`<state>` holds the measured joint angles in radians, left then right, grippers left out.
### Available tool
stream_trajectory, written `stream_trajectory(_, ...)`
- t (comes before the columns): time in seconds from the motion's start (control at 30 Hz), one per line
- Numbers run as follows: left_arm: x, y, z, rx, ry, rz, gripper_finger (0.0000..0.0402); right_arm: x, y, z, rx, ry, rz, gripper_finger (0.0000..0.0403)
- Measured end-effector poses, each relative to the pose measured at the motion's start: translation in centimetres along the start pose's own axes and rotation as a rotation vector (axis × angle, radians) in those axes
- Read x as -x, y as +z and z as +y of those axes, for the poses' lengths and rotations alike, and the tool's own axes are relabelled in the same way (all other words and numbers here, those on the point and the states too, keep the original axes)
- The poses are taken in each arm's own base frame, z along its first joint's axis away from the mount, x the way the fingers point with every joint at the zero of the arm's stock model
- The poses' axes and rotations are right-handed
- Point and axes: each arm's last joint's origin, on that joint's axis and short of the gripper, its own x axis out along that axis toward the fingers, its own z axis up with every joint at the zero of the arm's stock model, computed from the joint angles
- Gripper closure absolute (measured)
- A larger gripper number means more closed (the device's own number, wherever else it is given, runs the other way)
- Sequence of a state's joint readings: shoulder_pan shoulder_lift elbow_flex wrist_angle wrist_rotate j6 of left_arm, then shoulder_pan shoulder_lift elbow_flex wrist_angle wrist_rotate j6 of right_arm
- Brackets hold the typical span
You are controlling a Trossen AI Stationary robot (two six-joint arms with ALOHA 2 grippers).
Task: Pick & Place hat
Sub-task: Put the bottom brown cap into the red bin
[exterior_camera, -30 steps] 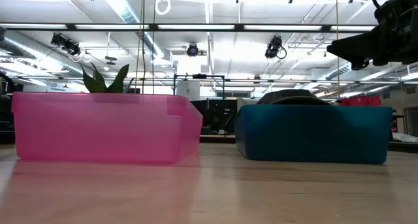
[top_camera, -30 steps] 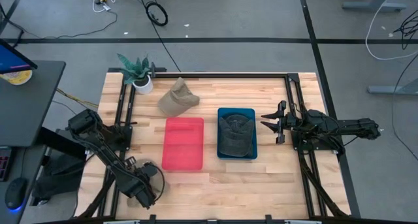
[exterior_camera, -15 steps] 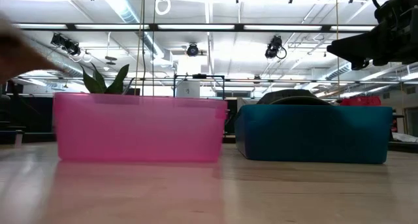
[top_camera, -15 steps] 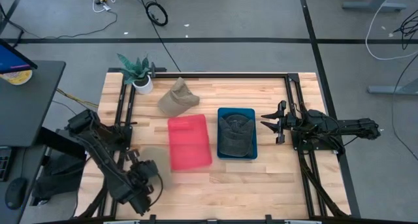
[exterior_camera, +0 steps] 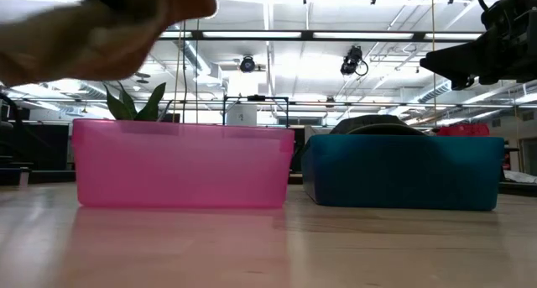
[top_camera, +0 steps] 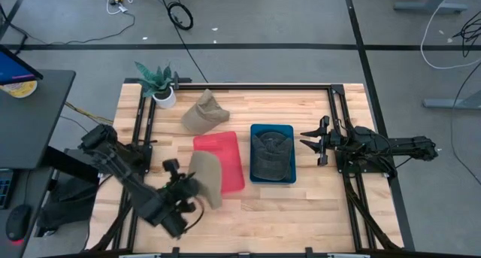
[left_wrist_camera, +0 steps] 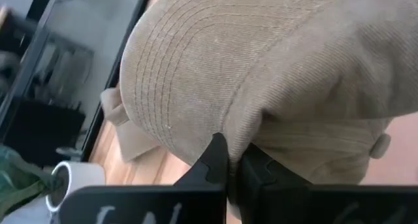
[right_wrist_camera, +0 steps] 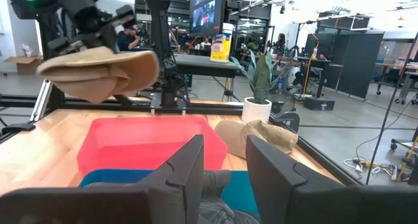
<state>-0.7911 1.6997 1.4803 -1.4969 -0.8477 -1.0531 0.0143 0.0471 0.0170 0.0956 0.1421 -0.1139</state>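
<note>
Left gripper (top_camera: 183, 189) now carries a tan hat (top_camera: 207, 178), jaws clamped on the fabric near the brim; half a second ago it was low at the near-left of the pink bin with the hat already showing. The hat hangs in the air over the near edge of the pink bin (top_camera: 219, 163), not yet inside it. The pink bin itself has been knocked since a second ago: it sits skewed and shifted right, closer to the blue bin (top_camera: 272, 153). So the pick is done and the place is left; my read is the pink bin is the target, though its shift may call for a corrected drop point.

Containers: the pink bin looks empty from the right wrist view, though the carried hat hides part of it in the high view. The blue bin holds a dark hat (top_camera: 271, 151). A second tan hat (top_camera: 203, 113) lies loose on the far tabletop, beside the potted plant (top_camera: 158, 83).

Right gripper (top_camera: 315, 145) waits just right of the blue bin, jaws parted, holding nothing.
</note>
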Motion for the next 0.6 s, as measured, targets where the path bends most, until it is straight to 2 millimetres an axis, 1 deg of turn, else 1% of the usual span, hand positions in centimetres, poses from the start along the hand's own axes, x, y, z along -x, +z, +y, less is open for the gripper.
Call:
stream_trajectory(0.13, -2.7, 1.9, 1.4, 0.088, 0.058, 0.045, 0.0395, 0.0, 0.0, 0.0, 0.0, 0.0, 0.0, 0.0285)
stream_trajectory(0.23, -4.3, 3.2, 1.9, 0.094, 0.057, 0.051, 0.0395, 0.0, 0.0, 0.0, 0.0, 0.0, 0.0, 0.0285)
stream_trajectory(0.33, -5.3, 4.5, 1.7, 0.068, 0.014, 0.011, 0.0395, 0.0, 0.0, 0.0, 0.0, 0.0, 0.0, 0.0285)
stream_trajectory(0.47, -6.3, 6.0, 1.3, 0.085, -0.046, -0.04, 0.0395, 0.0, 0.0, 0.0, 0.0, 0.0, 0.0, 0.0285)
stream_trajectory(0.6, -8.2, 6.2, 1.1, 0.033, -0.066, 0.04, 0.0395, 0.0, 0.0, 0.0, 0.0, 0.0, 0.0, 0.0285)
